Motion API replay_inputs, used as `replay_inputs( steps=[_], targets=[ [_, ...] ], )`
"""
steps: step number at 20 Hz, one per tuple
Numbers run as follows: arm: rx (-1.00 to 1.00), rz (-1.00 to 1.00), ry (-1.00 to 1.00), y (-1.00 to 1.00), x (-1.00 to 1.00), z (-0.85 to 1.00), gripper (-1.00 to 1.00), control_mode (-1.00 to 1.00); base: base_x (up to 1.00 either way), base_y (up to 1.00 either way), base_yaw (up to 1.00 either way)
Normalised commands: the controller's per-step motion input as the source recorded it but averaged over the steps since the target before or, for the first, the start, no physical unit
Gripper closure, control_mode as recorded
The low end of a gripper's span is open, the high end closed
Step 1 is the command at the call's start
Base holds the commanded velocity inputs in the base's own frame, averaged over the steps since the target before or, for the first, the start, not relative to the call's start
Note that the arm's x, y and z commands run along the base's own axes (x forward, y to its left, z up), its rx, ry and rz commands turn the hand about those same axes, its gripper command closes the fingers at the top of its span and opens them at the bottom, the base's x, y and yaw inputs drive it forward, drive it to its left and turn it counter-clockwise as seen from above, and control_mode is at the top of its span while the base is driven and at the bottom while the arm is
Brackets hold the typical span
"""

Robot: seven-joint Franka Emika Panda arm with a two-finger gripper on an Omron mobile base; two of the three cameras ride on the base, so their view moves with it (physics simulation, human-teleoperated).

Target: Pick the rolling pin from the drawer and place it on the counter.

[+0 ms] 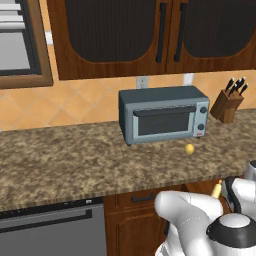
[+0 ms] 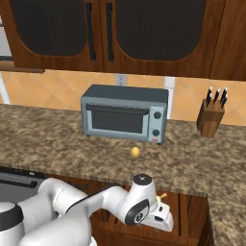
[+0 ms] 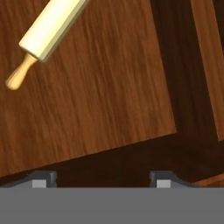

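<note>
The hand view looks down into the open drawer [image 3: 100,92]. The two dark fingers [image 3: 41,178] rise at the bottom of that view, set wide apart with nothing between them, above the drawer's reddish-brown wooden floor. The midpoint of the gripper [image 3: 101,180] sits over the dark edge of that floor. The rolling pin [image 3: 46,33] lies flat on the drawer floor at the upper left of the hand view, well apart from the fingers, running diagonally; its pale body ends in a narrower tan handle with a rounded knob pointing toward the lower left.

In the left base view a pale yellow tip of the rolling pin [image 1: 216,190] shows just below the front edge of the counter [image 1: 65,160], beside the white wrist. The right base view shows the arm reaching down in front of the cabinets, the drawer [image 2: 190,211] open beneath the counter's edge.

Farther back on the counter a small round yellow fruit [image 1: 189,148] lies just in front of a grey toaster oven [image 1: 163,114]. A wooden knife block [image 1: 227,105] stands to the oven's right, near the tiled wall. Dark-panelled upper cabinets [image 1: 115,35] hang above.
</note>
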Motion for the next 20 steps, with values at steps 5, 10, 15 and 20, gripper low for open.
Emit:
replay_inputs(
  steps=[5,10,15,20],
  targets=[
    [0.0,0.0,0.0,-0.31,-0.18,-0.19,-1.0,-1.0,0.0,0.0,0.0],
    [0.0,0.0,0.0,-0.38,-0.45,-0.19,-1.0,-1.0,0.0,0.0,0.0],
    [0.0,0.0,0.0,-0.4,-0.59,-0.27,-1.0,-1.0,0.0,0.0,0.0],
    [0.0,0.0,0.02,-0.36,-0.59,-0.45,-1.0,-1.0,0.0,0.0,0.0]
  ],
)
